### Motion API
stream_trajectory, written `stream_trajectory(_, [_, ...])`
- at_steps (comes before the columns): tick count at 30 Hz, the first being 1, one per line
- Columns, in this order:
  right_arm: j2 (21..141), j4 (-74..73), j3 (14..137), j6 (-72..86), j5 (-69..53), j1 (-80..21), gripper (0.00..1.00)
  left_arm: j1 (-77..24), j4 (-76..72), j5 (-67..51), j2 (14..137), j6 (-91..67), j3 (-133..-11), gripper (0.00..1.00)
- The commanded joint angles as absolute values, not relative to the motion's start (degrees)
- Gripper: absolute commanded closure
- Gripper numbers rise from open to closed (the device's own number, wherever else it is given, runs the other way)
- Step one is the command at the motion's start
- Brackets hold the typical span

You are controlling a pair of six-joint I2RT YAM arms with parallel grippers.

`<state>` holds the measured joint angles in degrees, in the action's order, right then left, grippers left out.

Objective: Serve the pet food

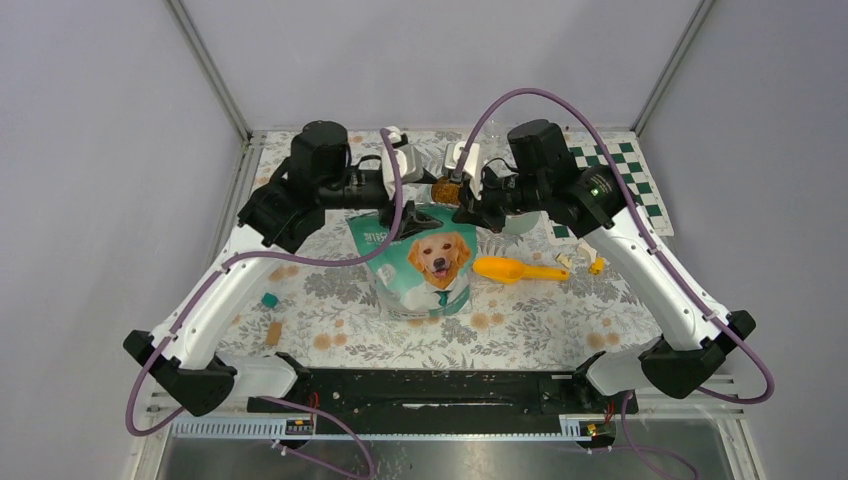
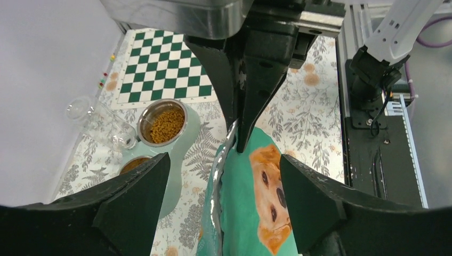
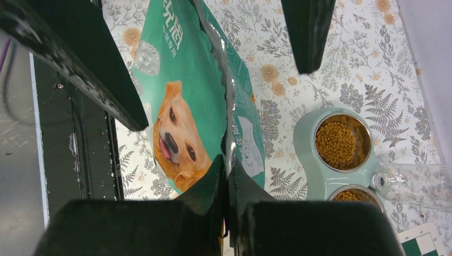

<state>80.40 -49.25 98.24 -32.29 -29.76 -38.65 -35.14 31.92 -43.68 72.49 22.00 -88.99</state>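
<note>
The pet food (image 3: 338, 142) is brown kibble in the steel bowls of a pale green double feeder (image 3: 305, 160). It also shows in the left wrist view (image 2: 166, 125) and the top view (image 1: 446, 188). A teal bag with a dog picture (image 1: 425, 262) stands at mid-table. My right gripper (image 3: 226, 168) is shut on the bag's silvery top edge (image 3: 230, 106). My left gripper (image 2: 224, 160) is open, with its fingers on either side of the same edge and not touching it. A yellow scoop (image 1: 515, 270) lies right of the bag.
A clear jar (image 2: 98, 122) stands upright beside the feeder. A green chessboard mat (image 1: 620, 180) is at the far right. Small pale pieces (image 1: 585, 262) lie near the scoop. A small teal item (image 1: 269, 299) lies at the left.
</note>
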Motion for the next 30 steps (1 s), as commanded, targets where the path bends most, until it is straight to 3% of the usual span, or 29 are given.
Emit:
stream_trajectory(1, [78.54, -48.89, 99.3, -35.14, -31.32, -38.01, 1.0, -37.55, 36.68, -38.81, 73.73, 26.78, -93.03, 0.24])
stream_trajectory(8, [77.23, -48.79, 98.52, -36.14, -33.18, -37.65, 1.0, -40.64, 39.58, -34.86, 76.09, 29.82, -95.22, 0.26])
stream_trajectory(16, [74.35, -42.08, 95.11, -30.76, -36.22, -35.97, 1.0, -42.11, 46.15, -32.43, 78.71, 34.25, -97.82, 0.54])
stream_trajectory(22, [71.97, -34.91, 90.62, -24.12, -38.8, -34.8, 1.0, -42.29, 46.55, -32.58, 78.26, 34.98, -96.37, 0.61])
stream_trajectory(27, [71.03, -31.69, 88.9, -21.01, -38.93, -34.71, 1.0, -42.56, 48.72, -31.58, 78.93, 36.56, -96.94, 0.78])
stream_trajectory(29, [71.19, -30.9, 89.22, -19.63, -38.01, -34.71, 1.0, -42.62, 50.63, -29.8, 79.2, 37.64, -98.08, 0.98])
stream_trajectory(30, [71.38, -30.64, 89.52, -18.82, -37.14, -34.7, 1.0, -42.57, 51.49, -28.22, 79.09, 38.02, -98.54, 1.0])
